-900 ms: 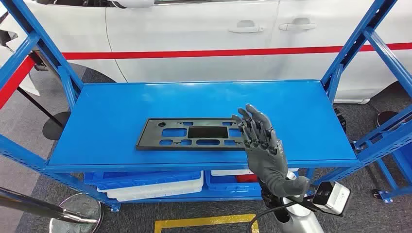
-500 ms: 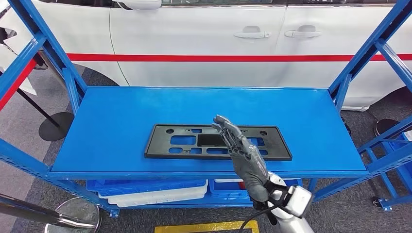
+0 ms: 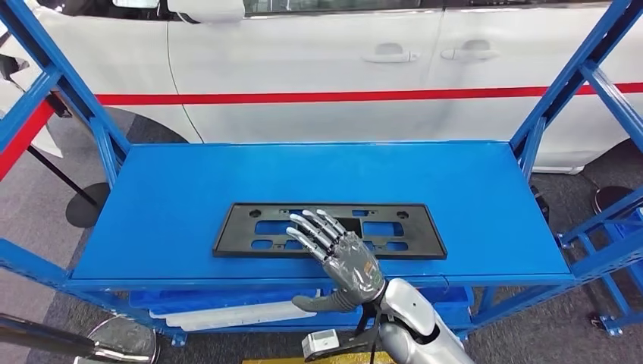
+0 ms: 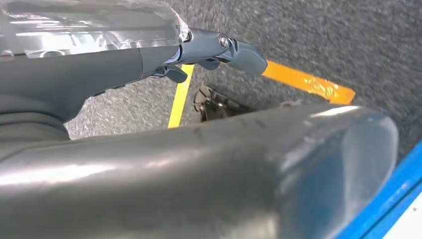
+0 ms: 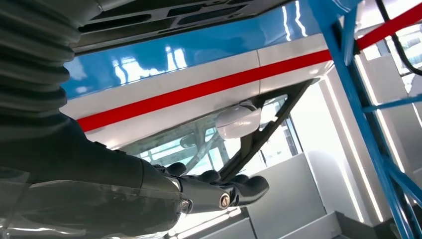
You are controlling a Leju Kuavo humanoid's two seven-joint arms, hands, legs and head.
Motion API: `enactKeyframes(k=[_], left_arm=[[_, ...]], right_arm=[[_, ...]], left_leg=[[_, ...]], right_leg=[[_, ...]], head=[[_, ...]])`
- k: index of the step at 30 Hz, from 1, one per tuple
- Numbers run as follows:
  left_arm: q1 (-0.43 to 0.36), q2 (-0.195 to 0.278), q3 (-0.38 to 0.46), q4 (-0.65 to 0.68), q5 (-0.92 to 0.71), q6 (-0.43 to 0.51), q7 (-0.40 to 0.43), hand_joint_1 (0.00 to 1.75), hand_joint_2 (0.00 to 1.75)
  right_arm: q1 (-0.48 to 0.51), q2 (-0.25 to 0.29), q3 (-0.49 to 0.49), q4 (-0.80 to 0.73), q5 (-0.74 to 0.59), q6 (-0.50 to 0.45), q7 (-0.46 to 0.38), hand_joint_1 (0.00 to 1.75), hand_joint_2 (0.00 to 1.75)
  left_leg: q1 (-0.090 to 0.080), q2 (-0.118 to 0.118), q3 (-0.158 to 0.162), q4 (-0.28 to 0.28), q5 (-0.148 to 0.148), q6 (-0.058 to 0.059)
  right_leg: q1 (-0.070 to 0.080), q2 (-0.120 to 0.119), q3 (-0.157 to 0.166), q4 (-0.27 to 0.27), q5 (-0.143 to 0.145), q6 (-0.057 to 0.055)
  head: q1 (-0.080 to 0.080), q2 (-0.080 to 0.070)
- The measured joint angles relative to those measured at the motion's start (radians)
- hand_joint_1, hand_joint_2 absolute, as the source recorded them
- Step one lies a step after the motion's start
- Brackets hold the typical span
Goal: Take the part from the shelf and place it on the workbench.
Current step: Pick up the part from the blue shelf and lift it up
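The part is a flat black rectangular plate (image 3: 326,230) with several cut-outs, lying on the blue shelf (image 3: 189,197) near its front edge. My right hand (image 3: 337,254) comes in over the front edge with its back facing up. Its spread fingers (image 3: 311,231) reach over the plate's near rim left of its middle, and the thumb (image 3: 315,302) sticks out below the shelf's front lip. Nothing is gripped. In the right wrist view the plate (image 5: 149,17) lies at the top edge, well away from the dark fingers (image 5: 224,194). My left hand (image 4: 219,47) hangs over the floor, fingers extended, holding nothing.
Blue uprights and braces (image 3: 557,91) frame both ends of the shelf. A white car with a red stripe (image 3: 341,96) stands right behind it. Blue and white bins (image 3: 227,307) sit on the lower level. A yellow floor line (image 4: 308,84) runs under my left arm.
My right hand swung left and lower, turning from upright to back-up, so its fingers now lie over the plate's near rim. The head camera shifted slightly; the plate itself stays put.
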Motion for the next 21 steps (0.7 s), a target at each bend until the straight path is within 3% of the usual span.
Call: enactKeyframes(k=[2,3,4,5,7,9,12,14,17,18,19,20,21], left_arm=[[0.002,0.000,0.000,0.000,0.000,-0.002,0.000,0.00,0.00],[0.003,0.000,0.000,0.000,0.000,-0.003,-0.001,0.00,0.00],[0.005,0.000,0.000,0.000,0.000,-0.004,-0.001,0.00,0.00],[0.006,0.000,0.000,0.000,0.000,-0.004,-0.002,0.00,0.00],[0.006,0.001,0.000,0.000,0.000,-0.005,-0.003,0.00,0.00],[0.005,0.002,0.000,0.000,-0.002,-0.005,-0.003,0.00,0.00],[0.006,0.001,0.000,0.000,-0.004,-0.006,-0.003,0.00,0.00],[0.005,0.001,0.000,0.000,-0.005,-0.007,-0.003,0.00,0.00],[0.004,0.002,0.000,0.000,-0.008,-0.011,-0.003,0.00,0.00],[0.005,0.002,0.000,0.000,-0.009,-0.012,-0.003,0.00,0.00],[0.005,0.002,0.000,0.000,-0.011,-0.013,-0.003,0.00,0.00],[0.005,0.002,0.000,0.000,-0.012,-0.014,-0.003,0.00,0.00],[0.005,0.002,0.000,0.000,-0.013,-0.014,-0.004,0.00,0.00]], right_arm=[[-0.008,0.004,0.014,0.024,0.024,-0.002,0.015,0.00,1.75],[-0.010,0.005,0.020,0.033,0.034,-0.002,0.023,0.00,1.75],[-0.011,0.006,0.025,0.042,0.043,-0.002,0.030,0.00,1.75],[-0.013,0.007,0.029,0.048,0.051,-0.002,0.037,0.00,1.75],[-0.018,0.012,0.035,0.058,0.061,-0.002,0.048,0.00,1.75],[-0.024,0.017,0.037,0.066,0.065,-0.003,0.059,0.00,1.75],[-0.040,0.030,0.039,0.085,0.069,-0.004,0.074,0.00,1.75],[-0.057,0.040,0.040,0.102,0.069,-0.004,0.083,0.00,1.75],[-0.083,0.053,0.040,0.140,0.071,-0.008,0.093,0.00,1.75],[-0.089,0.058,0.040,0.157,0.075,-0.010,0.098,0.00,1.75],[-0.094,0.064,0.040,0.174,0.081,-0.013,0.103,0.00,1.75],[-0.099,0.069,0.040,0.188,0.087,-0.016,0.108,0.00,1.75],[-0.106,0.075,0.040,0.202,0.093,-0.019,0.111,0.00,1.75]], left_leg=[[0.002,0.001,-0.067,0.133,-0.057,-0.006],[0.004,0.001,-0.091,0.175,-0.066,-0.009],[0.005,0.001,-0.098,0.183,-0.055,-0.011],[0.006,0.001,-0.084,0.148,-0.025,-0.012],[0.008,0.002,-0.022,0.012,0.043,-0.011],[0.006,0.001,0.017,-0.071,0.070,-0.001],[0.005,0.000,0.019,-0.082,0.073,0.018],[0.007,0.001,0.021,-0.087,0.077,0.030],[0.007,0.002,0.019,-0.089,0.080,0.036],[0.006,0.002,0.019,-0.089,0.080,0.036],[0.006,0.001,0.019,-0.089,0.080,0.037],[0.006,0.001,0.020,-0.089,0.080,0.036],[0.005,0.000,0.022,-0.089,0.079,0.036]], right_leg=[[0.001,-0.002,0.001,0.000,-0.002,-0.004],[0.002,-0.003,0.001,0.001,-0.003,-0.004],[0.002,-0.003,0.001,0.003,-0.004,-0.004],[0.001,-0.002,0.001,0.006,-0.006,-0.002],[0.001,-0.001,0.000,0.017,-0.014,0.004],[0.004,0.000,-0.003,0.028,-0.020,0.013],[0.005,0.001,-0.006,0.033,-0.021,0.026],[0.002,0.001,-0.021,0.070,-0.049,0.037],[-0.004,0.000,-0.103,0.248,-0.138,0.050],[-0.004,0.000,-0.128,0.299,-0.153,0.051],[-0.004,0.000,-0.139,0.319,-0.150,0.051],[-0.004,0.000,-0.128,0.295,-0.126,0.048],[-0.003,0.000,-0.099,0.234,-0.089,0.044]], head=[[0.000,0.000],[0.000,0.000],[0.000,0.000],[0.000,0.000],[0.000,0.000],[0.000,0.000],[0.000,0.000],[0.000,0.000],[0.000,0.000],[0.000,0.000],[0.000,0.000],[0.000,0.000],[0.000,0.000]])
